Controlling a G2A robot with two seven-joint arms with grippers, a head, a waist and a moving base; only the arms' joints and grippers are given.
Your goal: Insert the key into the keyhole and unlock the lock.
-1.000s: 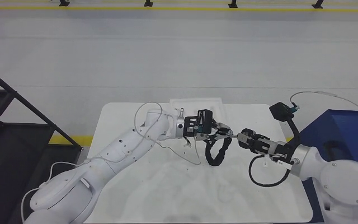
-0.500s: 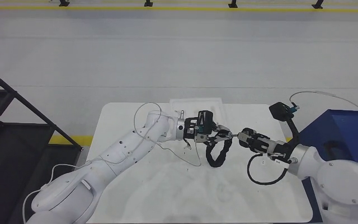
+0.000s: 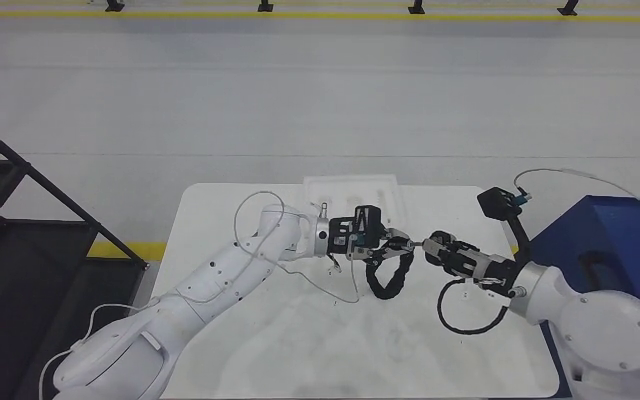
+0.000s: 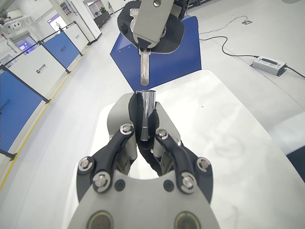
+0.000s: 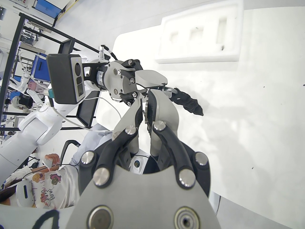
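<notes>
Surface (image 3: 260,330): white, rounded corners. The two arms meet above its middle, nearer the far edge than the near one. A foam tray (image 3: 350,188) lies at the far edge, just behind the meeting point. A blue bin (image 3: 600,240) stands off the right edge, beside the right arm. The widest open stretch of surface runs from the grippers to the near edge, with the left arm bounding it on the left.

Left gripper (image 4: 143,107): narrow, clamped on the lock (image 4: 144,126), a pad on either side of its chrome cylinder (image 4: 145,101). The cylinder's end sticks out past the fingertips, facing the right gripper (image 4: 152,34). A black sleeved cable (image 3: 388,272) loops down from the lock beneath both grippers. Cannot tell whether the loop touches the surface.

Right gripper: nearly closed, pinching the key (image 4: 144,70) by its head. The blade juts out bare and points at the cylinder's end. In the left wrist view the key tip stops just short of that end, with a sliver of gap, roughly in line and not yet inside. In the right wrist view the fingers hide the key.
</notes>
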